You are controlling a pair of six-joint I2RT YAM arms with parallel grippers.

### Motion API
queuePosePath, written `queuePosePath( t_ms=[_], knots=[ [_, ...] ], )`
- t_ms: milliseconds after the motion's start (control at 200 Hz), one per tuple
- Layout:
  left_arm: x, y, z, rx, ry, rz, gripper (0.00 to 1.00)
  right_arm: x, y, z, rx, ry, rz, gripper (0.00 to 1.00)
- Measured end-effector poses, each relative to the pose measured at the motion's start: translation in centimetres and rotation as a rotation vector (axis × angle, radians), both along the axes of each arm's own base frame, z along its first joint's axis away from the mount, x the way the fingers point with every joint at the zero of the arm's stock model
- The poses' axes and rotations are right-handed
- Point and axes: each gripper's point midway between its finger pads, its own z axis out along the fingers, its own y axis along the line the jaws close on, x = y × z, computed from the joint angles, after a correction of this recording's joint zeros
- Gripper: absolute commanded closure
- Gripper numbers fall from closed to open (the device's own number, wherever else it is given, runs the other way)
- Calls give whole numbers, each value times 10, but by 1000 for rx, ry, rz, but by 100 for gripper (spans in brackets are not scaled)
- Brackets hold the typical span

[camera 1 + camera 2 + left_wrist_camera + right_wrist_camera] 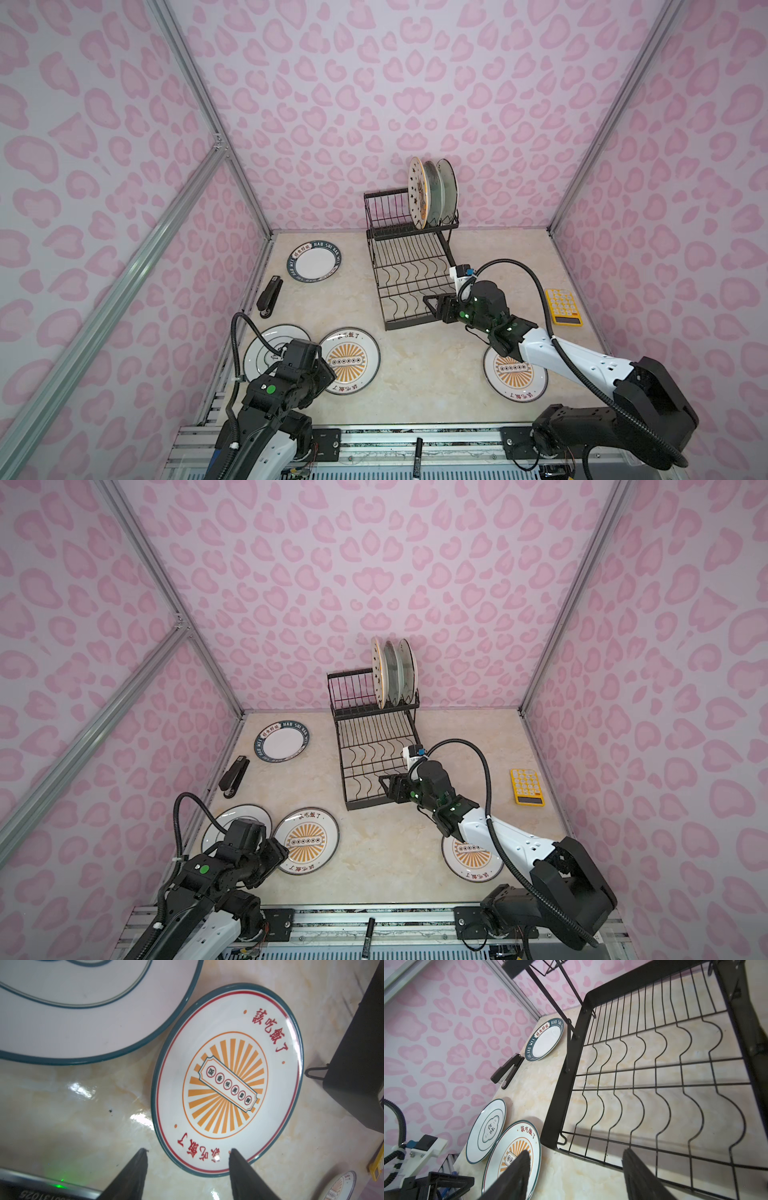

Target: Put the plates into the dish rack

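Note:
The black wire dish rack (377, 282) stands at the back of the table. Three plates (432, 193) stand upright in its upper tier, and its slotted lower tray (560, 1095) holds nothing. Flat on the table lie a dark-lettered-rim plate (315, 262), a mostly white plate (262, 349) and two orange-sunburst plates (351, 361) (513, 378). My left gripper (188, 1151) is open, its fingers still above the near-left rim of the left sunburst plate (226, 1076). My right gripper (432, 305) (576, 1151) is open and empty, hovering at the lower tray's front edge.
A black stapler (269, 297) lies by the left wall. A yellow calculator (563, 306) lies right of the rack. A dark marker (417, 455) rests on the front rail. My right arm crosses above the right sunburst plate. Pink patterned walls close three sides.

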Motion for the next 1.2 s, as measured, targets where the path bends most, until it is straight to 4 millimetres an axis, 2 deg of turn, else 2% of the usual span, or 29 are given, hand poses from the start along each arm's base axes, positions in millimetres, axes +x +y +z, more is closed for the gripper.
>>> queuePosePath(
  t_ms=[85,230,570,1015,1120,1200],
  knots=[
    [-4,3,-3,8,12,9,35,-3,6,-8,12,26,6,31],
    [-6,2,-20,0,31,18,36,-4,17,-11,45,42,28,31],
    [-4,-11,-43,-93,23,39,36,-3,24,-5,80,32,44,31],
    [21,-25,-43,-175,-41,75,37,-7,20,-2,86,23,44,32],
    [28,-28,-42,-187,-54,82,38,-9,19,-1,85,21,44,36],
    [31,-28,-42,-189,-59,91,37,-9,19,0,84,21,43,36]
  ],
)
